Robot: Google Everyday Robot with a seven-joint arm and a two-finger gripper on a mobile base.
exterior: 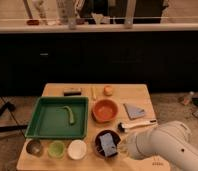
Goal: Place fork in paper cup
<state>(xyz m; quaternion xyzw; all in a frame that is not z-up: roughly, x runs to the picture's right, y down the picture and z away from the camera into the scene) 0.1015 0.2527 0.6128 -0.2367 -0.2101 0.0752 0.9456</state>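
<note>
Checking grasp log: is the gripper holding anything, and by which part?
Cannot tell: the gripper is raised, just right of the dark bowl, and the arm covers whatever it may hold.

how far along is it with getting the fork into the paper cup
Nothing looks done: the paper cup shows only its pale inside. In hand: the gripper is raised over the front of the table, beside the dark bowl. I cannot make out the fork. Left: grasp, carry, drop in.
</note>
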